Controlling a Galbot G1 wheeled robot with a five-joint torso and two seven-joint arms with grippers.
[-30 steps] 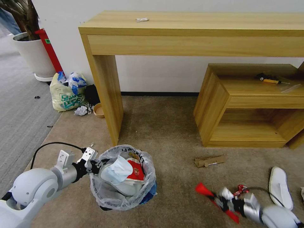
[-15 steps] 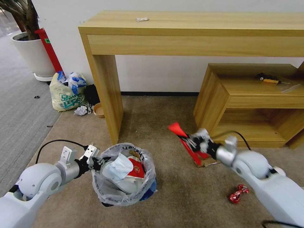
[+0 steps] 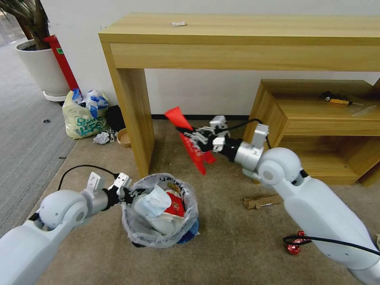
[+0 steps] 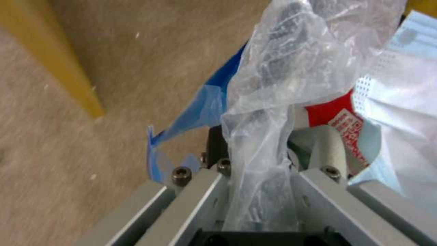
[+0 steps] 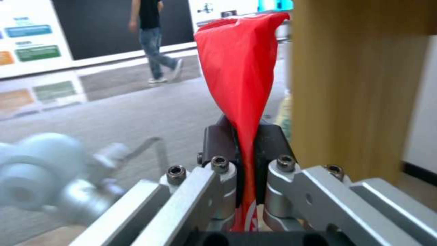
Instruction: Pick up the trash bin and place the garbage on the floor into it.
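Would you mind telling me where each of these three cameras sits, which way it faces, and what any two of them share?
Head view: on the robot's head, looking forward and down at the floor; both arms show, the left gripper clamped on the trash bin, the right gripper raised with a red wrapper.
Left wrist view: on the left wrist, looking along its gripper at the bin's bag.
Right wrist view: on the right wrist, looking along its gripper toward the room.
Shared: the red wrapper, head and right wrist; the bin, head and left wrist.

Honestly nothing I can read properly: green print on the yellowish bag (image 3: 81, 116) and black print on the bin liner (image 3: 168, 185) stay illegible.
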